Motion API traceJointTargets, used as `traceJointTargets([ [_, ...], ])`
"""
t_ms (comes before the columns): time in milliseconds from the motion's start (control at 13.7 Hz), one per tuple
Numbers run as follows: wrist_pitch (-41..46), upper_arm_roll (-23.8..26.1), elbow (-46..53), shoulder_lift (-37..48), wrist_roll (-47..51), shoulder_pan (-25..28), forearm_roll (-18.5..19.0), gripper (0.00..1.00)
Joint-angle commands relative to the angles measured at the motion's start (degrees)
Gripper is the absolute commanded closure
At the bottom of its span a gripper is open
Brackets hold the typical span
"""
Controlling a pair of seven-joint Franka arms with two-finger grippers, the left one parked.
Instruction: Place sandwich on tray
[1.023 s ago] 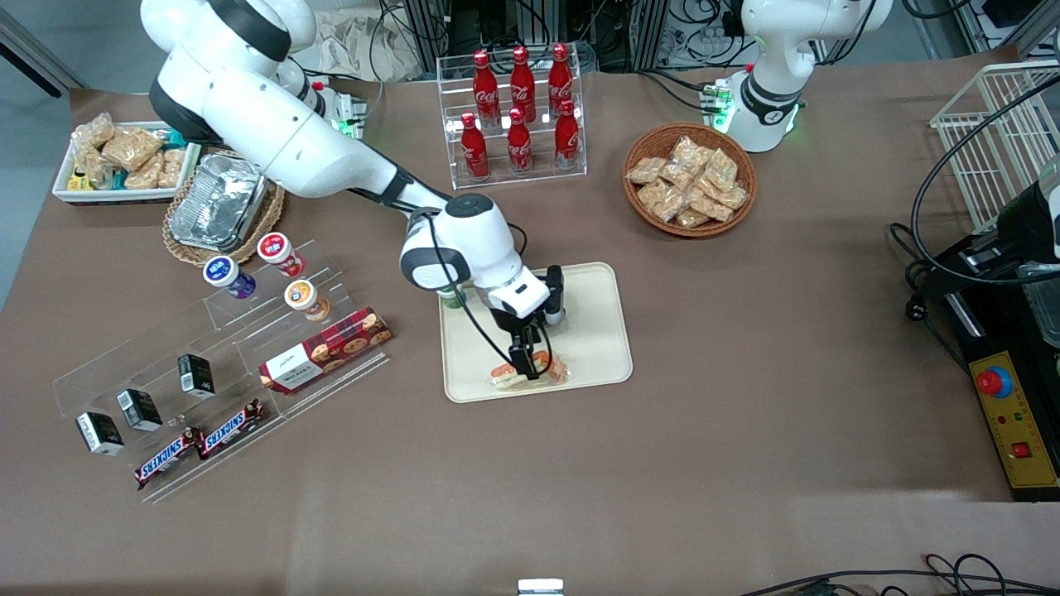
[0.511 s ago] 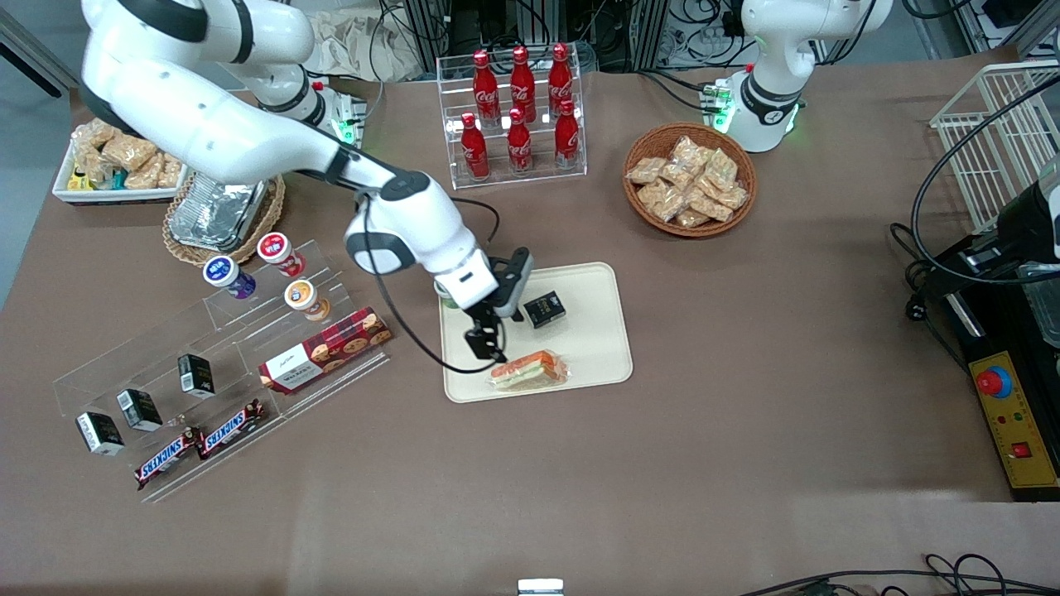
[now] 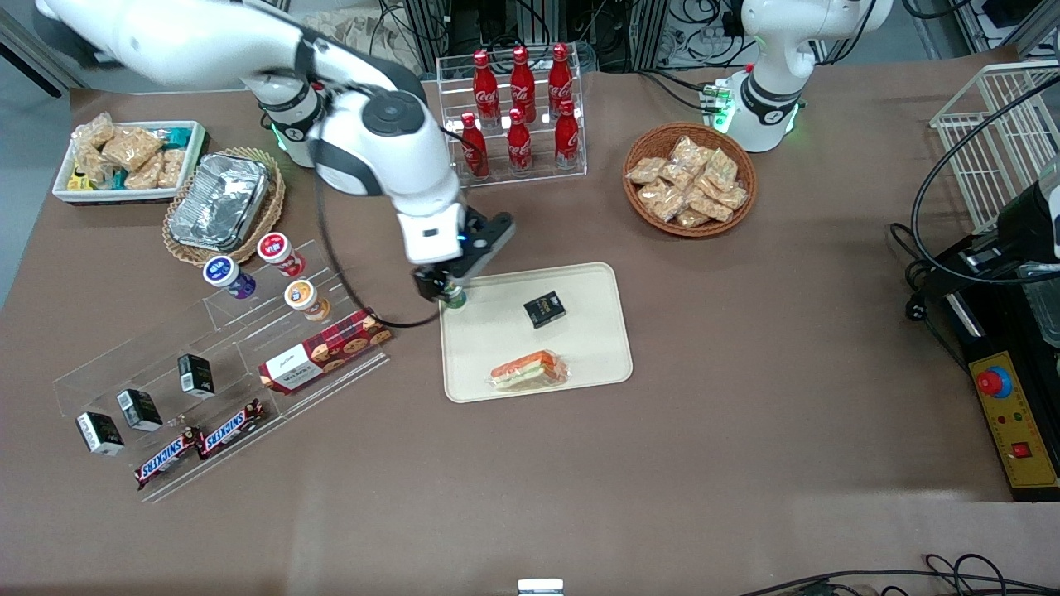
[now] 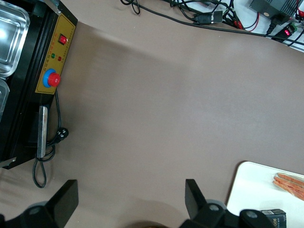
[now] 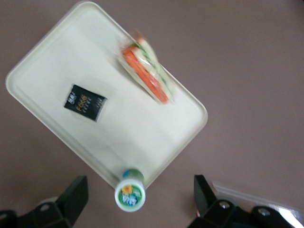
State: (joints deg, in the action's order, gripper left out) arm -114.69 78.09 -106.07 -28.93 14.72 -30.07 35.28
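The single clear-wrapped triangular sandwich [image 3: 528, 370] with orange and green filling is seen lying on the one cream-beige rectangular plastic tray [image 3: 592, 348], so the task is judged essentially done. The claw [image 3: 441, 284], spread and empty, is held above the tray's corner, well apart from the sandwich. One small black packet [image 3: 544, 309] and one green-capped white pot [image 5: 129, 193] are counted nearer the claw.

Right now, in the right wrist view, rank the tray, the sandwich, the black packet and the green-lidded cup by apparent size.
1. tray
2. sandwich
3. black packet and green-lidded cup: too close to rank, and the cup's lid sits nearer the camera.

The gripper hangs open above the cup.
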Motion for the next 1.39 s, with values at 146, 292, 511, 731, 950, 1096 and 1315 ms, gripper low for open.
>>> traceJointTargets([
  [146, 15.09, 0.49, 9.89, 5.73, 0.48, -8.15, -11.28, 0.01],
  [292, 15.82, 0.49, 11.06, 5.64, 0.48, -11.83, -11.73, 0.01],
  [511, 18.87, 0.49, 11.84, 5.64, -0.04, -19.21, -12.17, 0.01],
  [731, 26.34, -6.6, 19.73, 5.46, -0.57, -18.28, -12.61, 0.01],
  [950, 29.7, -10.66, 24.32, 5.64, -2.76, -17.65, -12.61, 0.01],
  [1096, 31.36, -13.65, 26.69, 5.81, -3.82, -17.65, -12.7, 0.01],
  [1315, 34.01, -25.65, 29.86, 9.49, -3.91, -10.13, -13.66, 0.01],
])
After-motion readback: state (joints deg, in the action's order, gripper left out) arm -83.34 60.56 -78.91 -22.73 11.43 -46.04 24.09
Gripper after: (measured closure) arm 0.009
